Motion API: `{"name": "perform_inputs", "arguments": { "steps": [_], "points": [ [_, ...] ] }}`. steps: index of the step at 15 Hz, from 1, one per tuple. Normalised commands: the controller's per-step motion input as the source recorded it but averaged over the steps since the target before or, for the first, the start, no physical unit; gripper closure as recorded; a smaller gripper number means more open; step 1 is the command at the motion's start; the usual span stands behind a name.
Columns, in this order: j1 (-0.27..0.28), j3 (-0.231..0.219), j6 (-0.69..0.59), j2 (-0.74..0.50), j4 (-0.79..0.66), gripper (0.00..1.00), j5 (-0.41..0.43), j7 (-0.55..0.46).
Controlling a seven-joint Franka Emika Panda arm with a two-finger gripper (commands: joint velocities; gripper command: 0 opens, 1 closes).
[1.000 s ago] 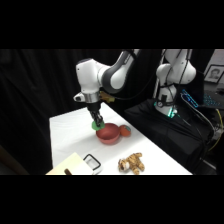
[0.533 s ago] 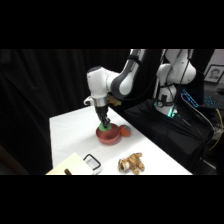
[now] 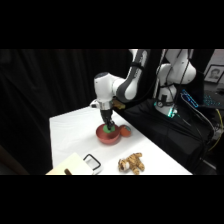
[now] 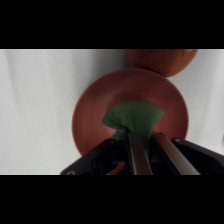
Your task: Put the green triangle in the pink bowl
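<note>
A white table stands in a dark room, with black cloth hanging behind it and along its right side. The white arm reaches down from the upper right, and its gripper is lowered into the pink bowl, which sits near the middle of the table. In the wrist view the bowl fills the centre of the picture on the white surface, and the green triangle lies over the bowl's inside, just ahead of the two fingers that rise from the bottom edge. The fingers stand close together with the near edge of the green piece between them, so the jaws appear to be pinching it, though whether it already rests on the bowl's floor cannot be told. In the side view the triangle shows as a small green patch right at the gripper's tip, inside the bowl's rim. A small red rounded object sits touching or just beside the bowl on its far right side; it shows at the top of the wrist view too. Nearer the front edge of the table lie a small brown plush toy, a black loop-shaped piece and a pale flat board. Behind the table, at the right, stand equipment with a green light and cables.
</note>
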Motion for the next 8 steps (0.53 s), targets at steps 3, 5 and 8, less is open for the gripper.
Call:
{"name": "perform_inputs", "arguments": {
  "steps": [3,5,8],
  "points": [
    [0.05,-0.048,0.26,0.04,-0.04,0.6,0.069,0.03],
    [0.054,-0.064,0.19,0.02,-0.02,0.52,0.04,0.05],
    [0.057,-0.069,0.14,-0.01,-0.01,0.26,0.024,0.06]
  ]
}}
